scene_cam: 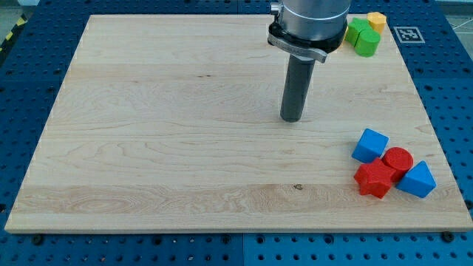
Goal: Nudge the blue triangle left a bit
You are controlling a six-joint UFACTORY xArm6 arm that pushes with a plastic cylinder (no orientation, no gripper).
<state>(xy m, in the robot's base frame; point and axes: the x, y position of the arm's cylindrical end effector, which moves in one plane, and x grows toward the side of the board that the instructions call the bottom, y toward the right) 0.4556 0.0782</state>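
The blue triangle (417, 179) lies near the board's bottom right corner, touching a red cylinder (398, 159) on its left. A red block (375, 178) of uneven shape sits just left of the triangle, and a blue cube (369, 145) sits above them. My tip (292, 119) rests on the board well to the left of and above this cluster, apart from every block.
Two green blocks (362, 36) and a yellow block (377, 20) stand at the top right of the wooden board (185, 133), beside the arm's grey body. A marker tag (406, 33) lies on the blue table beyond the board's right edge.
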